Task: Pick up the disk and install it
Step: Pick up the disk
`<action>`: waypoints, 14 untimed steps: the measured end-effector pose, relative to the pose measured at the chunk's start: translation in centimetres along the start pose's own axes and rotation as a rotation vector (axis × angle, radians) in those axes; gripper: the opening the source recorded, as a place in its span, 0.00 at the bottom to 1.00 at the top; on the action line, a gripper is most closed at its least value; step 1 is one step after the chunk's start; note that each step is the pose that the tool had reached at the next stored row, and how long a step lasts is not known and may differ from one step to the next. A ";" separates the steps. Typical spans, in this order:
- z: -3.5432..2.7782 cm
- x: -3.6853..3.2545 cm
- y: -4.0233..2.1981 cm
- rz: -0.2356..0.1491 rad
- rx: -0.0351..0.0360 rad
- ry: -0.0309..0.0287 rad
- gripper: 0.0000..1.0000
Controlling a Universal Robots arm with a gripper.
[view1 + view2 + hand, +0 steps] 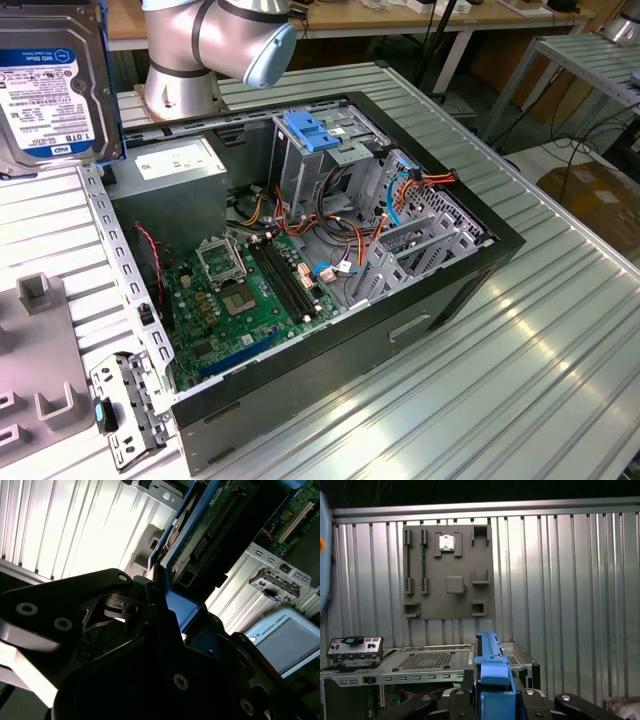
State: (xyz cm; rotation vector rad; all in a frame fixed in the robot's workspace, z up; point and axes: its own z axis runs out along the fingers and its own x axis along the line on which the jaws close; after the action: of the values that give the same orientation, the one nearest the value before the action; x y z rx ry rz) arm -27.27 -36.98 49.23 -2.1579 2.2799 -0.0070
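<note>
The disk (pixel 50 90), grey metal with a white and blue label, hangs high at the exterior view's left, above the table beside the open computer case (pixel 420 310). Its bright blue bracket (pixel 492 672) runs between the black fingers (pixel 440 702) in the first wrist view. In the second wrist view the disk's green circuit board side (pixel 225 525) and blue edge stick out of my gripper (pixel 167 600). My gripper (pixel 495 695) is shut on the disk by its bracket.
Inside the case lie a green motherboard (pixel 240 290), a grey power supply box (pixel 175 165), cables, and a drive cage with a blue latch (pixel 310 130). The arm's base (pixel 190 60) stands behind the case. A grey fixture plate (pixel 447 572) lies on the ribbed table, and the case's slot cover is swung open at its edge.
</note>
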 end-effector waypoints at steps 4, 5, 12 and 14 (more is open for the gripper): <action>0.01 -0.05 -0.76 0.000 0.0000 0.0002 0.37; 0.01 -0.05 -0.93 0.000 0.0000 0.0003 0.37; 0.01 -0.13 -2.31 0.000 0.0000 0.0012 0.37; 0.02 -0.15 -2.71 0.000 0.0001 0.0014 0.37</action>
State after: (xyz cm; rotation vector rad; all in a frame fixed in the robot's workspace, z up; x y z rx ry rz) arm -24.55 -36.98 49.23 -2.1587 2.2806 -0.0086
